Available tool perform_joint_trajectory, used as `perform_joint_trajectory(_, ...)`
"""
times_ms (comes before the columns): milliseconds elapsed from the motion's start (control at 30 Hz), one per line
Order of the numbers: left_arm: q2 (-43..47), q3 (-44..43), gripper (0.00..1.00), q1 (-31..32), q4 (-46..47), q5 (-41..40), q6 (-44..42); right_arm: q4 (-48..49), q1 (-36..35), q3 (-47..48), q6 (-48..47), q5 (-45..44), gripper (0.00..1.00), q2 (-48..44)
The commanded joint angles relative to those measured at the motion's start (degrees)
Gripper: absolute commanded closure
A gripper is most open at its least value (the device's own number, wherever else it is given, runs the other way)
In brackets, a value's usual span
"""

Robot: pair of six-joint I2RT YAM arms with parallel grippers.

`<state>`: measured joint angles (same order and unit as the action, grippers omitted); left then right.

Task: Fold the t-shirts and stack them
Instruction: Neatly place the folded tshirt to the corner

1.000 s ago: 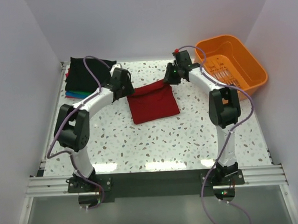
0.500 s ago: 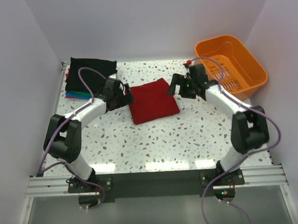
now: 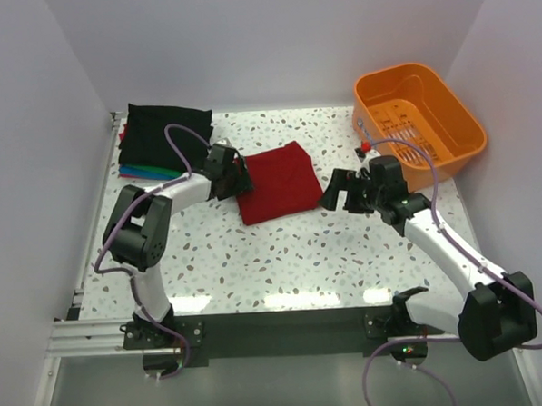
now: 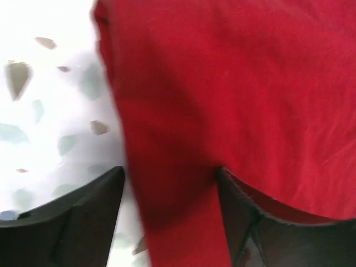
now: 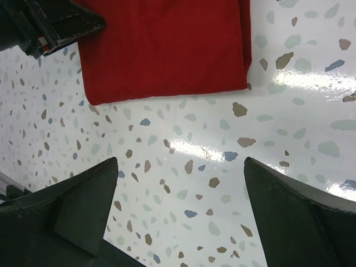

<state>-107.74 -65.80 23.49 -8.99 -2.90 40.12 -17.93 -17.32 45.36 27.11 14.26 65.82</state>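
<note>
Red shirt (image 3: 277,181) lies folded flat mid-table (image 3: 282,248). Left fingers (image 4: 83,222) spread, straddling its left edge. Right fingers (image 5: 83,206) spread wide over table, just off its near-right corner, not touching.

Robot lab test cell

A speckled terrazzo table (image 3: 282,248) stood boxed in by plain white walls (image 3: 272,48) on three sides. Two robot arms, left (image 3: 149,223) and right (image 3: 446,248), were bolted to an aluminium rail (image 3: 87,338) along its near edge. Purple cables (image 3: 368,380) trailed off them, and an orange basket (image 3: 418,113) sat at the far right corner.
</note>
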Motion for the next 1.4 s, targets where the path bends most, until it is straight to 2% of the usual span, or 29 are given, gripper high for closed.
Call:
perform_joint_trajectory(0,-5.35,-3.71,0.33,1.65,-2.68,-2.46,0.49,-0.96,-0.26,-0.8,-1.27,-0.99,0.01,-2.1)
perform_joint_trajectory(33,-5.98,-4.33,0.37,2.43,-3.3,-4.55,0.49,-1.31,-0.17,-1.24,-1.19,-0.99,0.01,-2.36)
perform_joint_trajectory(67,-6.6,-5.47,0.48,2.79,-3.83,-5.62,-0.04,-1.31,-0.17,-1.5,-1.1,-1.16,0.01,-2.71)
perform_joint_trajectory(133,-8.53,-6.88,0.62,3.32,-5.33,-7.38,-0.74,-2.1,-0.26,-2.29,-1.1,-1.78,0.01,-3.85)
perform_joint_trajectory(167,-9.23,-8.45,0.78,3.41,-5.77,-7.82,-1.79,-2.19,-0.17,-2.56,-1.1,-2.13,0.01,-4.29)
perform_joint_trajectory(233,-11.08,-10.48,0.97,3.5,-7.78,-10.54,-3.29,-2.98,-0.26,-3.44,-1.45,-3.01,0.01,-5.53)
perform_joint_trajectory(267,-11.61,-13.19,1.0,3.5,-8.92,-11.77,-5.12,-3.33,-0.17,-3.61,-1.71,-3.45,0.01,-5.88)
perform_joint_trajectory(433,-11.26,-20.06,1.0,3.59,-11.31,-21.08,-16.36,-4.91,-0.17,-4.41,-2.5,-6.44,0.01,-6.85)
perform_joint_trajectory(533,-9.68,-23.57,1.0,3.59,-9.47,-24.25,-30.05,-4.74,-0.17,-4.93,-2.94,-6.79,0.01,-7.02)
perform_joint_trajectory(633,-9.76,-28.32,1.0,3.41,-9.02,-28.37,-36.5,-4.3,-0.17,-5.46,-3.03,-7.32,0.01,-6.94)
perform_joint_trajectory(867,-12.66,-38.95,1.0,1.92,-7.36,-33.22,-54.15,-4.22,-0.17,-5.55,-3.73,-8.55,0.02,-5.36)
perform_joint_trajectory(1133,-12.41,-45.2,1.0,-2.56,-7.09,-32.88,-65.24,-3.87,-0.17,-5.37,-4.0,-9.52,0.01,-2.98)
perform_joint_trajectory(1367,-7.84,-46.17,1.0,-7.66,-7.7,-30.51,-69.21,-3.69,-0.17,-5.29,-4.0,-9.69,0.01,-1.93)
